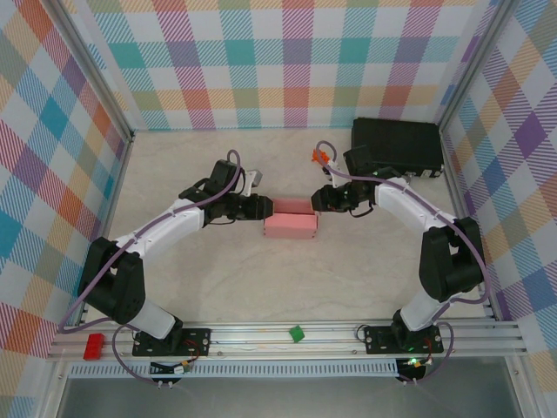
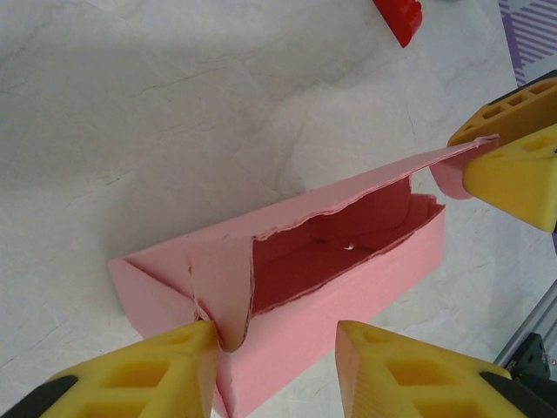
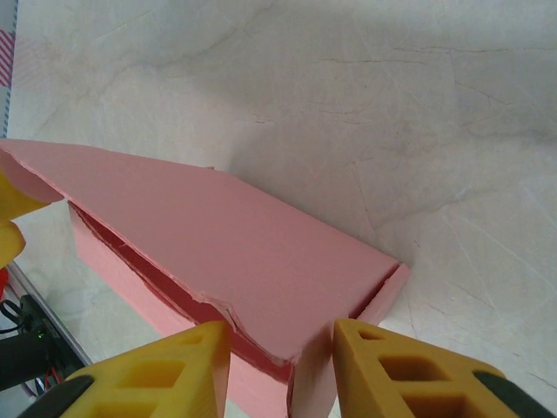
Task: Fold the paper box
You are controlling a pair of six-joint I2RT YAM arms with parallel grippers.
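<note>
Box (image 1: 291, 226), pink card, lies on the table (image 1: 261, 287) left of the black case (image 1: 396, 144) and nearer the arms. Left gripper (image 1: 268, 207) at its left end, jaws part open and straddling that end; one finger (image 2: 174, 366) presses the crumpled end flap, but a firm clamp cannot be told. Right gripper (image 1: 318, 200) at the right end, jaws part open around the lid corner and end wall. Lid ajar along the front edge, with the darker pink interior visible.
</note>
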